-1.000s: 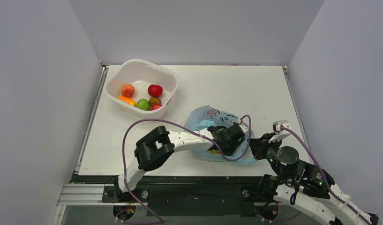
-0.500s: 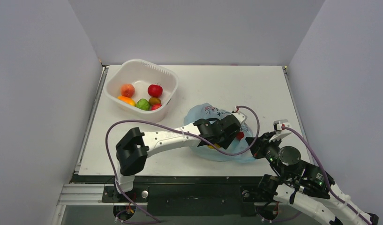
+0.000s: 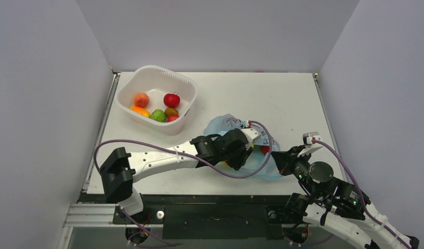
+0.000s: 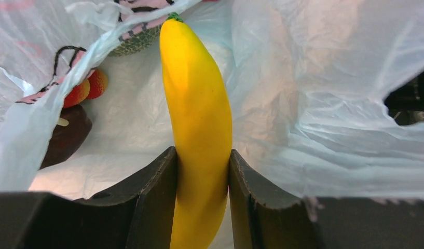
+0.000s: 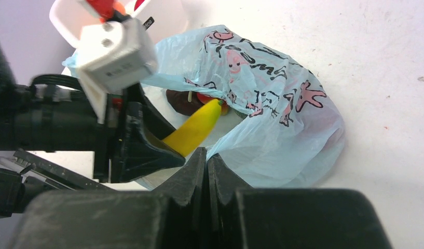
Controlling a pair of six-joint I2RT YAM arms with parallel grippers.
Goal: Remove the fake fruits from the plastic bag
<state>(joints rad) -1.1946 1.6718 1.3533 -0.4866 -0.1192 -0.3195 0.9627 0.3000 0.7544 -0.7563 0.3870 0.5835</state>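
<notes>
Banana in bag, tub behind-L of bag.

The left arm now is raised higher, its elbow having slid left along the near edge of the tabletop. The left pincer, clamped on the yellow banana, has drawn back leftward at the mouth of the plastic bag. The bag's far side has sagged, and a red fruit is now uncovered beside the wrist.
</notes>
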